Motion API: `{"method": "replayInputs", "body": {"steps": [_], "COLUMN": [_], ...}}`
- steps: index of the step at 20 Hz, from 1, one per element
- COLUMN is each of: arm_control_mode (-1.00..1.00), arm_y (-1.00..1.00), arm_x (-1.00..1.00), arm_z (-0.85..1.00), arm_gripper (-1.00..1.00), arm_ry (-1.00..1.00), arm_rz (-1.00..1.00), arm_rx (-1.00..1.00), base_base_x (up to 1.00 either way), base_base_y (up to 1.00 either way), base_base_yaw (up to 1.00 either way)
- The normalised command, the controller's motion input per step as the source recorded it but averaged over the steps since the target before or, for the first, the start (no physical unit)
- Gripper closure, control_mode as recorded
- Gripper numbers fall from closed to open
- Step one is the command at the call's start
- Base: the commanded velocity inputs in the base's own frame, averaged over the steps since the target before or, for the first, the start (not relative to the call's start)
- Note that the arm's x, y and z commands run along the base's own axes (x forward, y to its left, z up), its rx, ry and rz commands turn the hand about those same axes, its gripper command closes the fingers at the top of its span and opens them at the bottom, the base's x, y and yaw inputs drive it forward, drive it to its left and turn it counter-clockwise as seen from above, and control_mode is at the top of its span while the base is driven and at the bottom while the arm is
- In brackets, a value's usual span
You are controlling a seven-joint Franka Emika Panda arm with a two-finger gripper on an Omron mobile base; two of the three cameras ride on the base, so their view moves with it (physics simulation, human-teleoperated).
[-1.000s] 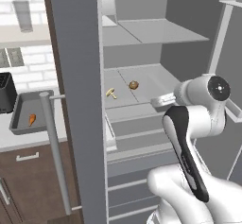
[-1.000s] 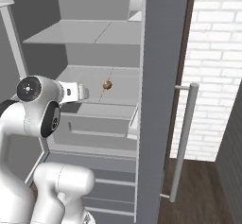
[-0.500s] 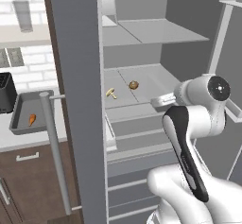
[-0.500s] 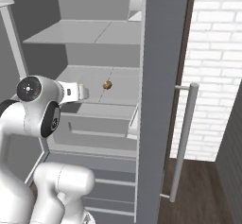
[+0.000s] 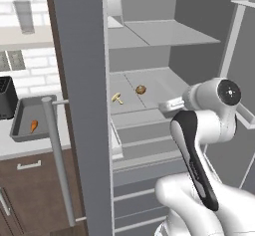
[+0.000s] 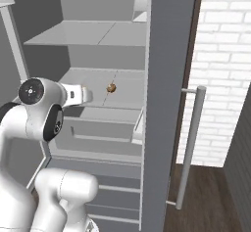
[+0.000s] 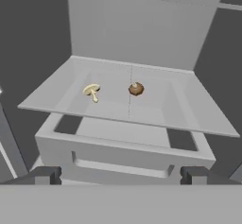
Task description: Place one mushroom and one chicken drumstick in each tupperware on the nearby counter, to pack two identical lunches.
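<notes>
Two mushrooms lie on the fridge's middle shelf [image 7: 56, 98]: a cream-white mushroom [image 7: 91, 91] [image 5: 117, 98] on the left and a brown-capped mushroom [image 7: 136, 89] [image 5: 141, 89] [image 6: 111, 87] to its right. My gripper [image 7: 121, 176] hangs open in front of the shelf, a short way back from both, with nothing between its fingertips [image 7: 47, 175]. An orange chicken drumstick [image 5: 33, 125] lies in a grey tupperware [image 5: 20, 111] on the light counter [image 5: 27, 149] at the left.
The open fridge door's edge [image 5: 84, 105] and its bar handle [image 5: 57, 160] stand between the shelf and the counter. A drawer [image 7: 123, 154] sits under the shelf, with another shelf [image 5: 159, 33] above. A black toaster [image 5: 6, 96] stands beside the tupperware.
</notes>
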Motion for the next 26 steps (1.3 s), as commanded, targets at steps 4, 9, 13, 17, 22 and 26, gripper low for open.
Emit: {"method": "replayInputs", "body": {"steps": [4, 9, 13, 17, 22, 26], "arm_control_mode": [-1.00, -1.00, -1.00, -1.00, -1.00, -1.00], "arm_y": [0.00, 0.06, 0.12, 0.65, 0.67, 0.22], "arm_x": [0.33, 0.63, 0.69, 0.73, 0.39, 0.58], "arm_z": [0.00, -0.05, -0.10, -0.28, -0.25, -0.47], "arm_gripper": [-1.00, -1.00, -1.00, -1.00, -1.00, -1.00], "arm_ry": [0.00, 0.00, 0.04, 0.14, 0.14, 0.06], "arm_rz": [0.00, 0.00, 0.00, 0.00, 0.07, 0.05], "arm_rx": [0.00, 0.00, 0.02, 0.01, 0.00, 0.01], "base_base_x": [0.00, 0.00, 0.00, 0.00, 0.00, 0.00], "base_base_y": [0.00, 0.00, 0.00, 0.00, 0.00, 0.00], "base_base_yaw": [0.00, 0.00, 0.00, 0.00, 0.00, 0.00]}}
